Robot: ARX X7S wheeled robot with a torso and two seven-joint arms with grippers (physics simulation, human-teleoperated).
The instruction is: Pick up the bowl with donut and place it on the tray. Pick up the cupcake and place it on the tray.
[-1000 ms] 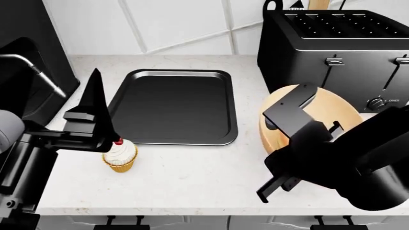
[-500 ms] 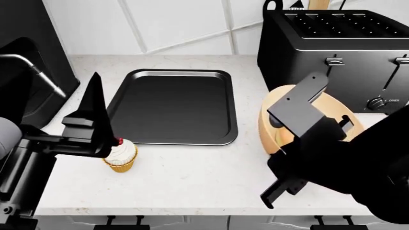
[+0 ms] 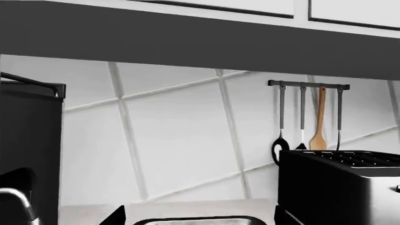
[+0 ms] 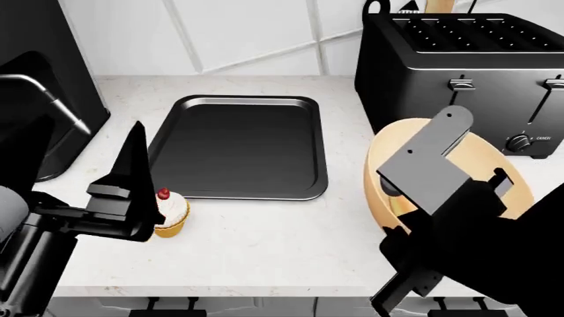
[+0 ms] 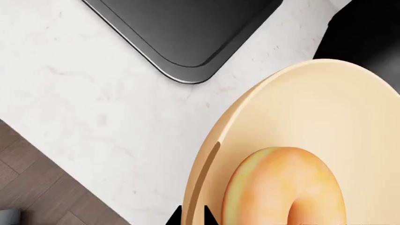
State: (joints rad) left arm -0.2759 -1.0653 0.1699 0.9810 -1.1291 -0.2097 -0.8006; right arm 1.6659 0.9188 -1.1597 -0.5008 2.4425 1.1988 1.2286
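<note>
Over the pale marbled surface [image 4: 264, 244] in the head view, the left arm reaches in low from the near left, its black tool [image 4: 132, 198] pointing upward with one tapered finger [image 4: 134, 158] rising above the small yellow-wrapped cupcake with white frosting and a red cherry [image 4: 169, 211], which stands just beside it; how wide that tool stands I cannot tell. Just beyond the cupcake lies the flat black rectangular baking tray with a glossy raised rim [image 4: 242, 145]. On the right, the bulky right arm covers much of the large pale orange-tan bowl [image 4: 480, 155], which sits in front of the black toaster [image 4: 467, 66]. From the left wrist view, tiled wall, a rack of hanging utensils [image 3: 309, 117] and the toaster [image 3: 340, 187] show, with a sliver of tray rim [image 3: 196, 220] at the edge. From the right wrist view, the peach-glazed ring donut [image 5: 281, 187] lies inside the bowl [image 5: 312, 108], and two dark fingertips [image 5: 177, 216] straddle the bowl's rim, narrowly parted; whether they pinch it I cannot tell. A tray corner [image 5: 187, 42] lies near.
</note>
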